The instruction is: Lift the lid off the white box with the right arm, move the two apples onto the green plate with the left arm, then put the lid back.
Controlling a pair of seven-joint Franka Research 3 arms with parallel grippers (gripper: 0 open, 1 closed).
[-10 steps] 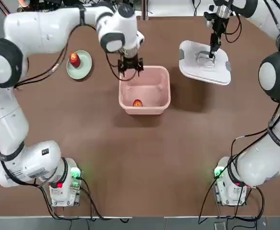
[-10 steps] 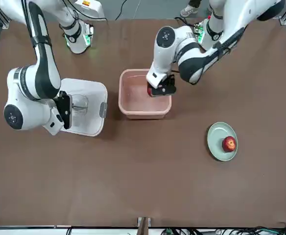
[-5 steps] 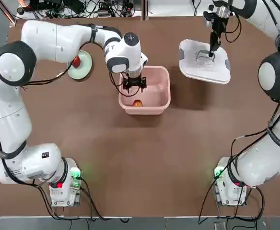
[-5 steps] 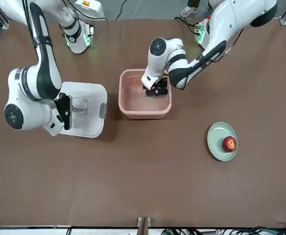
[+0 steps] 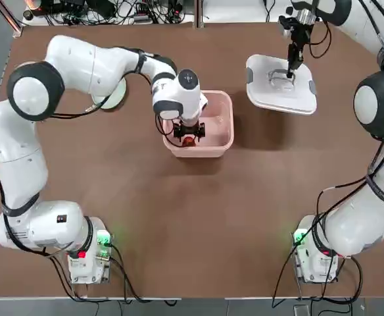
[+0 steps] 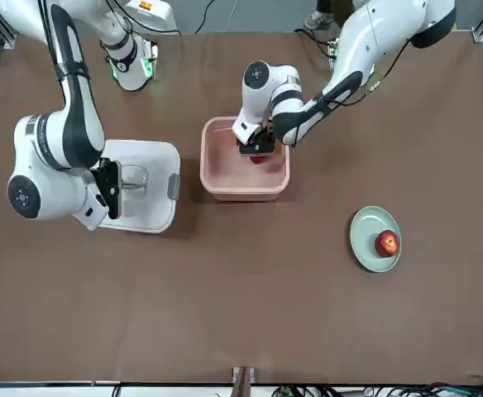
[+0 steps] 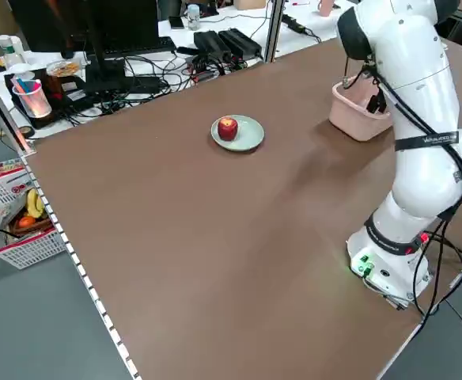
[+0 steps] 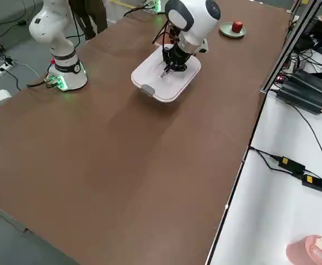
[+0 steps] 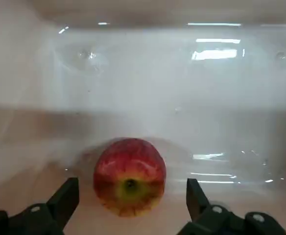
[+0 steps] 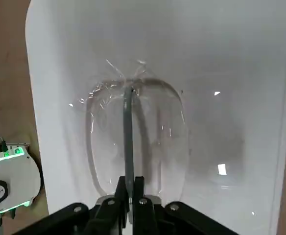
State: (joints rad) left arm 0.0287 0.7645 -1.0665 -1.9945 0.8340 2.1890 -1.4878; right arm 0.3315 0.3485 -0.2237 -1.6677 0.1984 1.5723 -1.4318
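The white box (image 5: 213,149), a pale pink tub, stands uncovered at mid-table. One orange-red apple (image 9: 129,176) lies on its floor by the near wall. My left gripper (image 9: 129,199) is lowered into the box, open, with a finger (image 9: 64,199) on each side of that apple and a gap to both. The red apple (image 6: 386,243) sits on the green plate (image 6: 365,248); in the top view my left arm hides most of that plate (image 5: 118,97). My right gripper (image 5: 290,68) is shut on the handle of the lid (image 5: 271,95), held to the right of the box.
The arms' bases (image 5: 87,253) with green lights stand at the near edge. Cables and power strips (image 7: 215,43) crowd the bench beyond the table's far edge. A white plastic basket with a red rim sits off the table on the left.
My left gripper has moved from the box's far rim toward the near wall and down around the apple. Its arm now covers most of the plate from above. The right arm and lid stayed put.
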